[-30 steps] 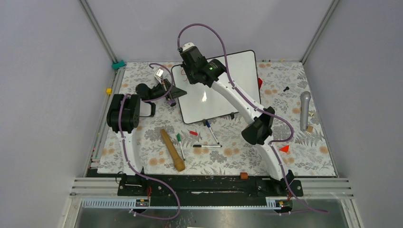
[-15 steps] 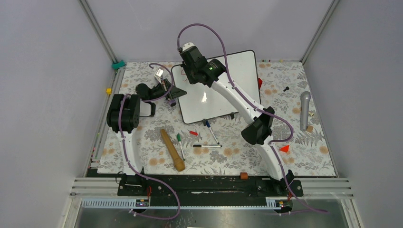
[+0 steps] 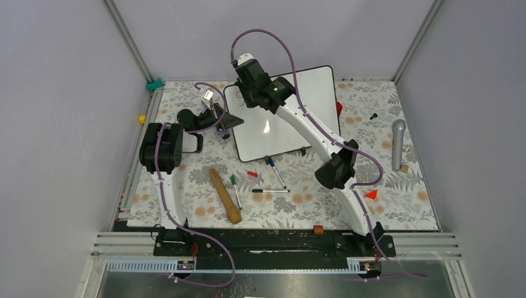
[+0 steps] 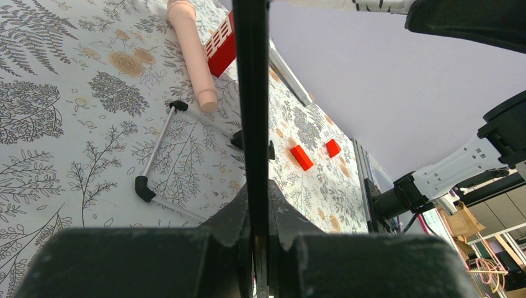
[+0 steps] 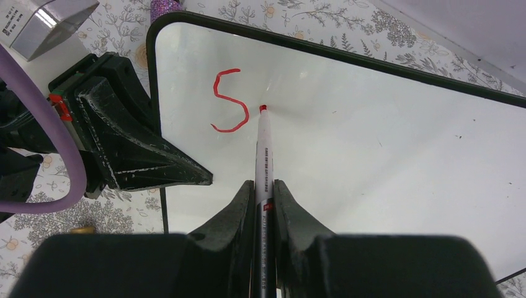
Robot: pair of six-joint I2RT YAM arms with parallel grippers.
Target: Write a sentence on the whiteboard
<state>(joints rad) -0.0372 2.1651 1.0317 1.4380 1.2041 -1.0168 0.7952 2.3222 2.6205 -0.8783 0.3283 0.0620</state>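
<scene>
The whiteboard (image 3: 282, 127) lies tilted on the table's far middle and fills the right wrist view (image 5: 384, 149). Of the sentence, only a red "S" (image 5: 228, 101) shows near the board's top left corner. My right gripper (image 5: 265, 186) is shut on a red-tipped white marker (image 5: 263, 149). The marker's tip (image 5: 263, 108) is at the board just right of the "S". My left gripper (image 4: 259, 192) is shut on the board's black frame (image 4: 251, 93) at its left edge. It also shows in the top view (image 3: 232, 120) and beside the board in the right wrist view (image 5: 136, 155).
On the floral cloth in front of the board lie a wooden handle (image 3: 224, 196), several markers (image 3: 271, 190) and a red cap (image 3: 252, 173). A grey microphone (image 3: 397, 144) lies at the right, an orange wedge (image 3: 371, 194) near the right arm. Metal cage posts stand at the corners.
The right wrist has shifted very slightly toward the far side. The left arm and the board have not moved.
</scene>
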